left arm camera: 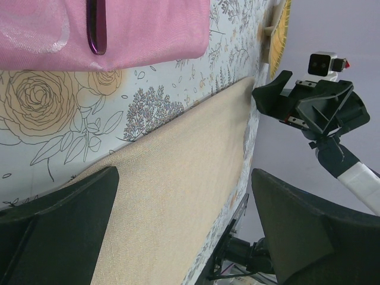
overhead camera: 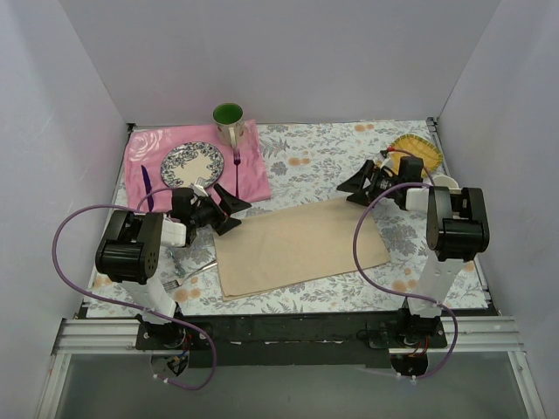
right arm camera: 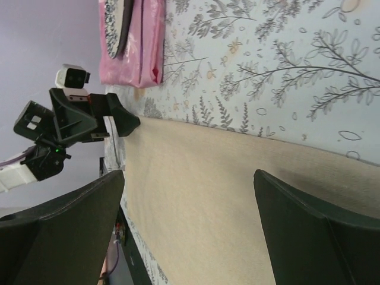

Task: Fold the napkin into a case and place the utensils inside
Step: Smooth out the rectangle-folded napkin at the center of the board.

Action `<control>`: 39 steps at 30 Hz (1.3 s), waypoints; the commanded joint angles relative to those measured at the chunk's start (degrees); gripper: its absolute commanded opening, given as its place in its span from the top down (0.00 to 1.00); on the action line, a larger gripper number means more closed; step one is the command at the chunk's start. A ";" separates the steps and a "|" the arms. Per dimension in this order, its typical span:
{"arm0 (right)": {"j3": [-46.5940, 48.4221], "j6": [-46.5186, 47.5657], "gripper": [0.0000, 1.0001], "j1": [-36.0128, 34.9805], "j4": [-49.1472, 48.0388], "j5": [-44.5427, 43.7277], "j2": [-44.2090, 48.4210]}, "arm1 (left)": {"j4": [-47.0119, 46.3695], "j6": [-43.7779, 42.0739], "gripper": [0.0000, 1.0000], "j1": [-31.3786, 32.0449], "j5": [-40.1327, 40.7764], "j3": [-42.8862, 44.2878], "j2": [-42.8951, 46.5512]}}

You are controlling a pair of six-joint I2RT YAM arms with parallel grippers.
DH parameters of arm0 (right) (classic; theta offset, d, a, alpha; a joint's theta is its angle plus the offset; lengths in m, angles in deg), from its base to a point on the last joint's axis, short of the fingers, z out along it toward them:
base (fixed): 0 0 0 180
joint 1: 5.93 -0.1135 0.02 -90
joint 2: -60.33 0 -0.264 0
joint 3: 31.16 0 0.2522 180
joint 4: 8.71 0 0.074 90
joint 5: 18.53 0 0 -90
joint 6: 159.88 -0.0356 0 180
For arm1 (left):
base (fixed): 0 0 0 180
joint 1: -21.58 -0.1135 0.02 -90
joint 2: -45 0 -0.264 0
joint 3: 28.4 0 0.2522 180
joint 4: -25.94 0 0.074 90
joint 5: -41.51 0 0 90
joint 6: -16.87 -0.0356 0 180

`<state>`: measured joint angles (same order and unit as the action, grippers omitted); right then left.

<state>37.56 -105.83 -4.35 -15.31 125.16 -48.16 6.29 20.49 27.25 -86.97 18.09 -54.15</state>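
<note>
Napkin lies flat on the floral worktop, centre, as a wide oblong with its long side running left to right. No pocket formed yet.

Left tool: jaws wide open, nothing held. It sits low at the napkin's far left corner. In its wrist view the cloth fills the space between its fingers.

Right tool: jaws wide open, nothing held, at the napkin's far right corner, facing the left tool.

Utensils: pale metal pieces on the worktop just left of the napkin's near left edge. They are partly hidden by the left arm and not on the cloth.

Far left: pink mat carrying a plate, a purple fork and a green cup.
</note>
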 commanded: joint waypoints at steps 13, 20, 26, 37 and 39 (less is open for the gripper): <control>5.42 9.93 0.01 3.95 7.70 -9.92 -6.21 | 6.60 -4.06 0.03 -1.37 4.38 -1.00 -0.95; 6.48 10.63 0.01 4.39 7.88 -10.80 -6.65 | 4.33 -4.06 0.02 -1.54 1.14 -1.18 0.27; 6.74 11.33 0.01 4.39 8.41 -11.33 -6.56 | 5.63 -5.11 0.02 -2.33 -5.11 0.67 3.79; 9.20 16.08 0.01 2.29 10.34 -13.26 -5.68 | 3.07 -3.00 0.03 -5.58 -10.29 0.48 2.28; 10.43 17.04 0.01 1.41 10.52 -13.09 -5.42 | 6.32 -6.15 0.03 -5.41 -11.26 4.25 4.40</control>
<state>45.15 -93.78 -1.55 -6.37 117.38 -53.40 8.48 18.48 22.00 -94.99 17.30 -53.28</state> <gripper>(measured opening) 0.985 0.973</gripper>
